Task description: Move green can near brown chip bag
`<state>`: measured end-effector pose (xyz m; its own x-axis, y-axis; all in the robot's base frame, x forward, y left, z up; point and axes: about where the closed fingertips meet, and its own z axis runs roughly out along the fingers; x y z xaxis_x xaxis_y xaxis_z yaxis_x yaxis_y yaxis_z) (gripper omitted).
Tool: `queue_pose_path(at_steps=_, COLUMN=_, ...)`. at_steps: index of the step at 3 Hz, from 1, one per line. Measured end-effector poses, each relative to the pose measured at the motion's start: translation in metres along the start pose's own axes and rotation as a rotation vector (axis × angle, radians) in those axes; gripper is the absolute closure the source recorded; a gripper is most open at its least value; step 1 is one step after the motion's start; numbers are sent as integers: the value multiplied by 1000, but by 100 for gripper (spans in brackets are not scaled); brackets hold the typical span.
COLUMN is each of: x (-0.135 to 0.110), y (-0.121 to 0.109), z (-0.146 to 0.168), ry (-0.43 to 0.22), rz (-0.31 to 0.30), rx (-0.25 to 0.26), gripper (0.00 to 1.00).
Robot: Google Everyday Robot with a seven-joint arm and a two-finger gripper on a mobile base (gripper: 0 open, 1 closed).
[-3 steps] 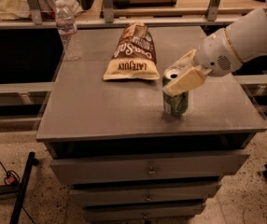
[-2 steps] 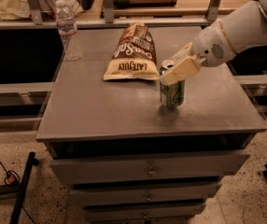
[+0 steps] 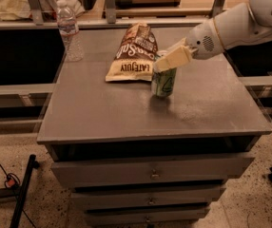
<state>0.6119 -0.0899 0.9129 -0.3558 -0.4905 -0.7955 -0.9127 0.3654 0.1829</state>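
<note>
Green can [image 3: 164, 83], top hidden by clasping pincer [image 3: 163, 63]

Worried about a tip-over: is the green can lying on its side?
No, the green can stands upright on the cabinet top beside the brown chip bag, the gripper clamped at its top.

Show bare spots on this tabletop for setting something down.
Free on the tabletop: front strip before the green can; left side between water bottle and brown chip bag. Crowded: centre-back, where the gripper holds the can by the bag.
</note>
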Motion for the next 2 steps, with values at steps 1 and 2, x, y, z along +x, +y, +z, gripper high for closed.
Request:
queue_pose_path(at_steps=1, x=-12, y=-19, z=-1, ry=-24, rz=-4, rx=27, gripper=100)
queue_pose_path(at_steps=2, x=-17, y=-42, z=-23, ry=10, rz=-38, rx=108, gripper=100)
